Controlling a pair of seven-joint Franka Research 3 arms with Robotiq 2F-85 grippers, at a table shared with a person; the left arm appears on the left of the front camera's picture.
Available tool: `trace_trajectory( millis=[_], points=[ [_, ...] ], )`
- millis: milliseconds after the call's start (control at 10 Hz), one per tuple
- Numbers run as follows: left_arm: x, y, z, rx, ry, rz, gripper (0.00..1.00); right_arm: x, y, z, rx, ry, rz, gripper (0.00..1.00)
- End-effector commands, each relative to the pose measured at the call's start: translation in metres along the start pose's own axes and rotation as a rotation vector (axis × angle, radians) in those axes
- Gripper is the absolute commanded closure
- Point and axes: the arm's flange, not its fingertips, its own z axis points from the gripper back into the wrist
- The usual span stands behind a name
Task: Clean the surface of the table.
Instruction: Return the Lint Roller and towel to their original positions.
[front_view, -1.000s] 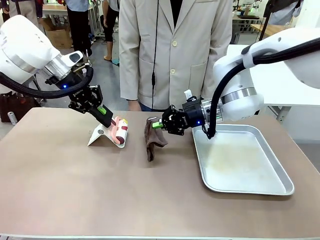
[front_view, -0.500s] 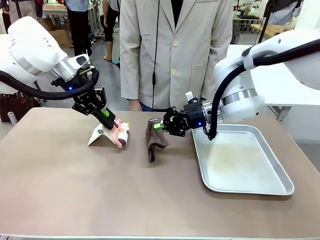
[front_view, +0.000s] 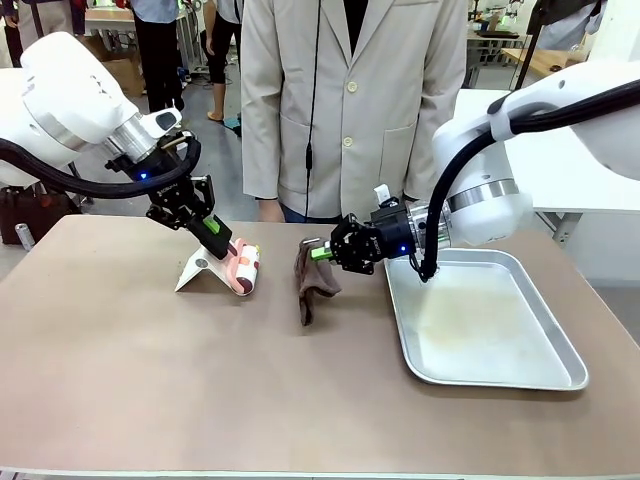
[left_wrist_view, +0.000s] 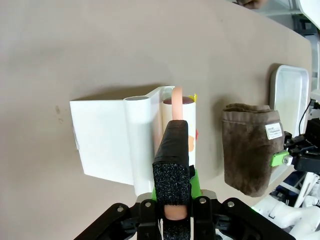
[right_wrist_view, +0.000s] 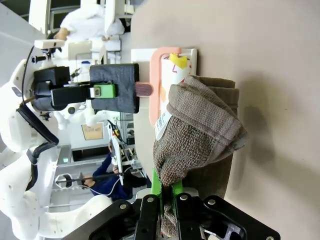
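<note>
Cloth, brown terry: clamped at its upper edge between the fingers of the right gripper, hung so that its long axis runs downward and its lower hem hangs above the surface. Lint roller: pink handle pinched by the fingers of the left gripper, roller beside a white stand. Metal tray is set to the right. The bare surface is judged nearest the cloth, so the wipe falls to the right arm.
</note>
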Motion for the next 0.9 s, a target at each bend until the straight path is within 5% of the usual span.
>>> trace_trajectory(
  millis=[0,800],
  points=[
    [0.006,0.002,-0.007,0.05,-0.003,0.028,0.77,0.0,-0.003,0.005,-0.023,0.018,-0.02,0.91],
    [0.007,0.032,-0.014,-0.036,-0.013,0.062,0.77,0.002,0.0,0.003,-0.09,0.038,-0.034,0.91]
  ],
)
